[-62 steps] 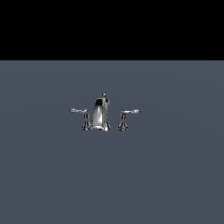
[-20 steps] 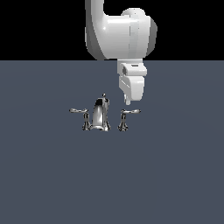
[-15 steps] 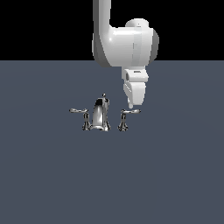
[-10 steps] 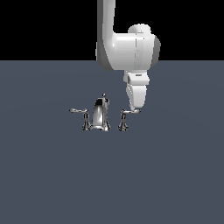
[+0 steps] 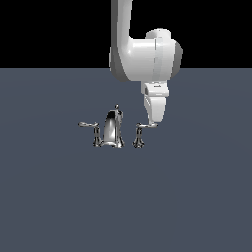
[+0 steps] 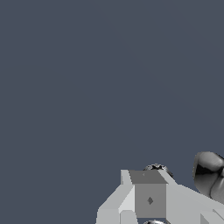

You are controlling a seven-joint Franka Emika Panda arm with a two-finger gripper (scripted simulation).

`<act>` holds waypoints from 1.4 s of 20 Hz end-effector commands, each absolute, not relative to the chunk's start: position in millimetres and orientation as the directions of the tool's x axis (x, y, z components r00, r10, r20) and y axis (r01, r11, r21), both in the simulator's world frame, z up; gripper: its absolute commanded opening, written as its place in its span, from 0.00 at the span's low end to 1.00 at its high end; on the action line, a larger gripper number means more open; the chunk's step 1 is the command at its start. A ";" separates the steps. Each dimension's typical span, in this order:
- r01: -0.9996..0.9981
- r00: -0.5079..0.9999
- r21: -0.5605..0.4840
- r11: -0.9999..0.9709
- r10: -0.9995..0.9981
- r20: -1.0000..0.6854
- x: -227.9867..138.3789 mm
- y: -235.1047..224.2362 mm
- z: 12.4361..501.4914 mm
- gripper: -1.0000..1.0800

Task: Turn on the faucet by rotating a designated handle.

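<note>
The chrome faucet (image 5: 113,130) stands in the middle of the grey floor, its tapered spout between two lever handles. The handle (image 5: 141,133) is the lever on the exterior view's right, a thin arm pointing right from a short flared base. My gripper (image 5: 155,122) hangs straight down over the outer tip of that lever, touching or almost touching it. Its fingers (image 6: 148,199) show as one grey block with no gap, nothing held between them. In the wrist view a bit of chrome handle (image 6: 156,167) peeks from behind the fingers, and the spout (image 6: 210,175) shows beside them.
The white arm (image 5: 142,54) comes down from above, behind the faucet. The other chrome lever (image 5: 91,126) points to the exterior view's left. Flat dark grey floor (image 5: 123,206) lies all around.
The arm entered from above and has come down and slightly right, bringing the gripper from just above the right lever to its tip. The faucet's levers have not moved.
</note>
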State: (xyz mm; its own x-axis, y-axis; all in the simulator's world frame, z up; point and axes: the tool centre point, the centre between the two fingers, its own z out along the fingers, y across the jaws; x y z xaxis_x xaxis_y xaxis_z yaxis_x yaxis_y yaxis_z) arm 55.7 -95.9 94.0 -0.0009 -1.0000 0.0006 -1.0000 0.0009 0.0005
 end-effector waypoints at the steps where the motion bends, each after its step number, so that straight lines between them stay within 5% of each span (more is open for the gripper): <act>1: -1.000 -0.002 0.000 0.002 -1.000 0.001 48.9 -99.2 94.0 0.00; 28: -1.000 -0.001 -0.001 0.001 -1.000 0.000 -24.0 -94.9 94.2 0.00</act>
State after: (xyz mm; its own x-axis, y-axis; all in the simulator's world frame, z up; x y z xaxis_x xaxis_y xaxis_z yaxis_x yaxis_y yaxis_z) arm -16.5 -100.6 94.0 -0.0070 -1.0000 0.0017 -0.9999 0.0070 -0.0077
